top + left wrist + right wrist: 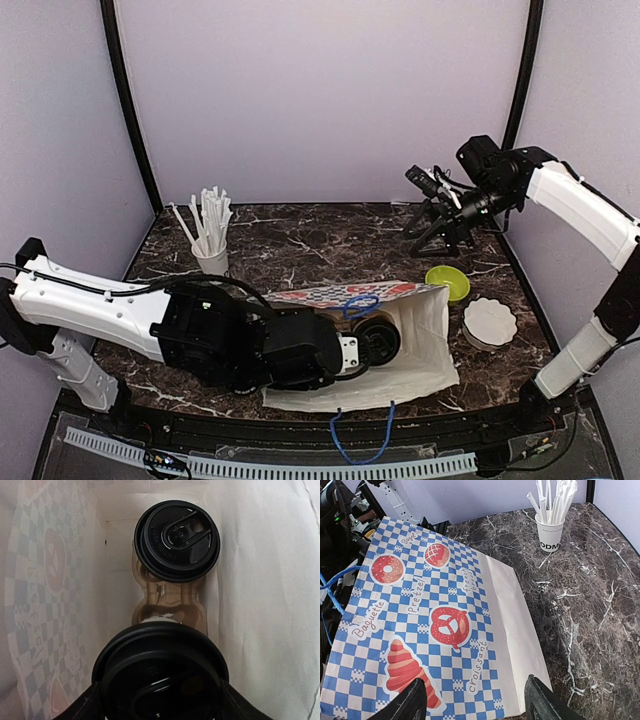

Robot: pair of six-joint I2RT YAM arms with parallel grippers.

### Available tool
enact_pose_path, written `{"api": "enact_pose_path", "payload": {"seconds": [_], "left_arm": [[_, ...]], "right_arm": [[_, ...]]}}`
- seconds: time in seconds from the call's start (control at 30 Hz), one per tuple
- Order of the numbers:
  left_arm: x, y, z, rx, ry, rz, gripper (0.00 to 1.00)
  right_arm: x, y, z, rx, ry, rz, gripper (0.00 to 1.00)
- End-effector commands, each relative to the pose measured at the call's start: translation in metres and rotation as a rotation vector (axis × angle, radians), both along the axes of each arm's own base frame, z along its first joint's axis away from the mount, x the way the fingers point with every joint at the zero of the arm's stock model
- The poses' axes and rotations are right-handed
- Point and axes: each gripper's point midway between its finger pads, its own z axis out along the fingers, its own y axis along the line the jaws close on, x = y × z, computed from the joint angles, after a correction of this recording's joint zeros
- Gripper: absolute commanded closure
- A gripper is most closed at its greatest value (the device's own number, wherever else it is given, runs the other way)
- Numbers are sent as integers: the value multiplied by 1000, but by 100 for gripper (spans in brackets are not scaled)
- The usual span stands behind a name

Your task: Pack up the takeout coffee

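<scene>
Dark marble tabletop (pixel 300 240) ran back to lavender walls, and a paper bag (pixel 430 350) lay on its side at the centre of the overhead frame, blue-checked face up. You had the left gripper (pixel 159 684) inside the bag, closed wide on the near cup (pixel 160 650), with its fingers (pixel 82 705) against either side at the black lid. The far cup (pixel 175 540) sat beyond it at the top of the left wrist frame, and a brown carrier (pixel 170 600) showed between the two. Your right gripper (pixel 432 232) hung at the upper right above the tabletop, spread wide with nothing between its fingers (pixel 415 700). A cup of straws (pixel 210 250) stood at the upper left. A green bowl (pixel 447 282) lay just right of the bag.
</scene>
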Motion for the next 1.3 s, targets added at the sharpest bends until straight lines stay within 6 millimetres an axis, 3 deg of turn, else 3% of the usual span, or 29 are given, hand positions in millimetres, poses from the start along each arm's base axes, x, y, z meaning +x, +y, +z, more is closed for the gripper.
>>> {"api": "enact_pose_path", "payload": {"seconds": [0.0, 0.57, 0.87, 0.97, 1.17, 1.27], "left_arm": [[1, 2, 9, -33, -48, -38, 61], [0, -1, -17, 53, -113, -173, 62], [-1, 7, -19, 119, -128, -222, 65], [-5, 7, -16, 119, -121, -249, 66], [-9, 12, -21, 148, -68, -293, 66], [-10, 14, -25, 165, -59, -311, 66]], "right_arm": [[-12, -1, 0, 10, 3, 33, 33], [-12, -1, 0, 7, 12, 32, 33], [-11, -1, 1, 6, 15, 28, 32], [-6, 1, 0, 5, 16, 11, 32], [25, 6, -15, -47, 35, -101, 33], [29, 8, -15, -47, 52, -97, 33]]}}
